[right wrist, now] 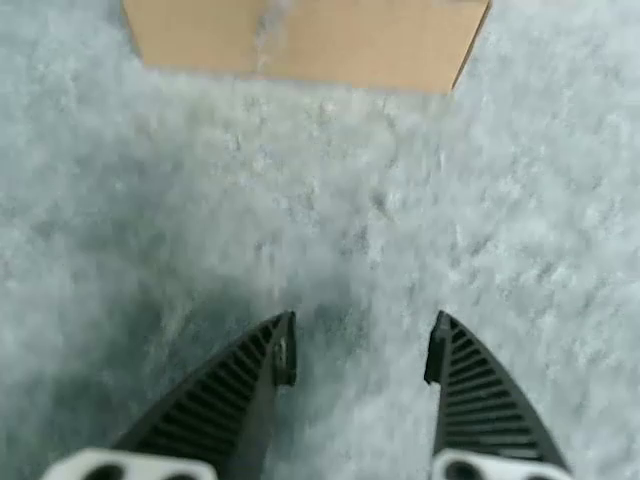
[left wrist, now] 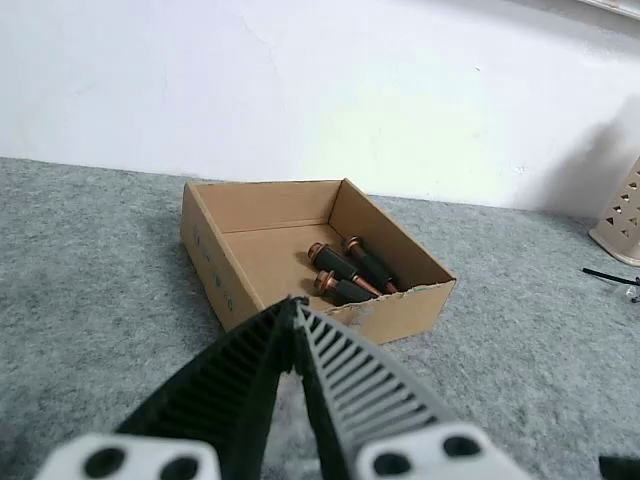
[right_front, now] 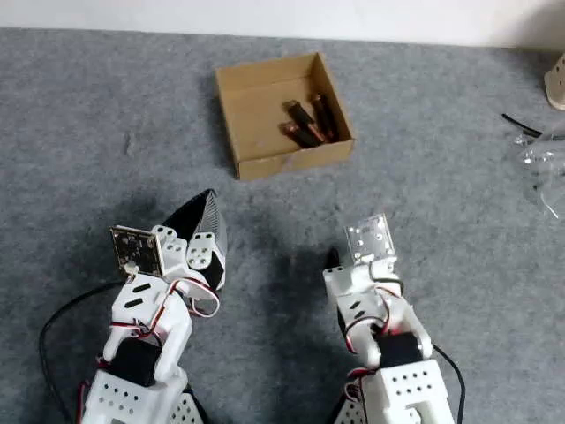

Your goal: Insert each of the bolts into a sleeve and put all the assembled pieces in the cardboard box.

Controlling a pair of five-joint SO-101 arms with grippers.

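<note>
The cardboard box (right_front: 252, 88) sits at the back middle of the grey felt table, and three assembled bolt-and-sleeve pieces (right_front: 309, 121) lie in its right half. In the left wrist view the same box (left wrist: 240, 262) holds those pieces (left wrist: 350, 272), copper heads away from me. My left gripper (left wrist: 295, 305) is shut, empty, its tips together just short of the box's near wall; from above this gripper (right_front: 210, 196) hangs near the front left. My right gripper (right wrist: 358, 345) is open with nothing between its fingers, low over bare felt, facing the box's near wall (right wrist: 300, 40).
Clear plastic bags and a black cable (right_front: 538, 150) lie at the table's right edge. A white perforated object (right_front: 556, 81) stands at the far right, also seen as a white holder (left wrist: 622, 212) from the left wrist. A white wall rises behind the table.
</note>
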